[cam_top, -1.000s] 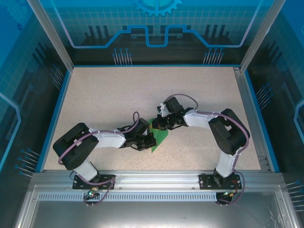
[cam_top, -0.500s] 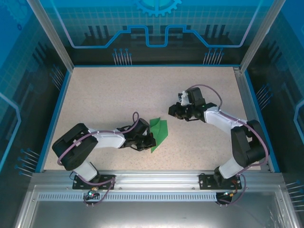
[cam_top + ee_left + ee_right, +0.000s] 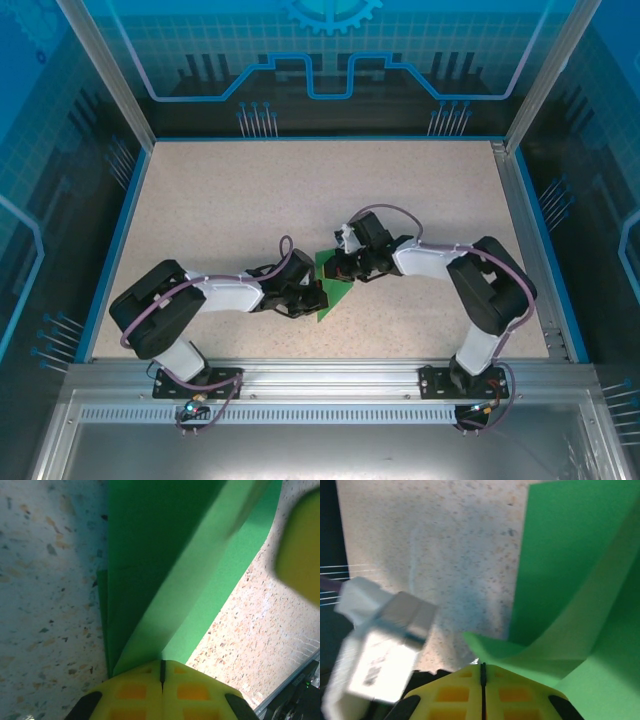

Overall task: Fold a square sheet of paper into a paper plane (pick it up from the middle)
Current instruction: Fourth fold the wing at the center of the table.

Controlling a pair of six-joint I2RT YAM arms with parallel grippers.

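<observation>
Step in hand: apparently setting a fold in the green paper (image 3: 165, 570), which is partly folded and not yet dart-shaped.
Left fingers (image 3: 161, 666): closed flat together, with the tips at the end of the paper where the folded layers converge. I cannot tell whether a layer is nipped between them.
Right fingers (image 3: 483, 669): also closed, with the tips meeting a raised, curling flap. Whether they pinch it or only touch it is unclear.
Paper: on the tabletop (image 3: 230, 200) between the two sets of fingers. It fans away from the left fingers, and one flap stands off the surface just ahead of the right fingers.
Doing it well: use the left fingers as a fixed anchor. Bring the flap down with the right fingers so its edge lines up with the existing crease, then press along the crease outward from the anchored end.
Watch for: the thin sheet skidding on the tabletop, a skewed edge, and the two sets of fingers bumping, since they are very close together.
</observation>
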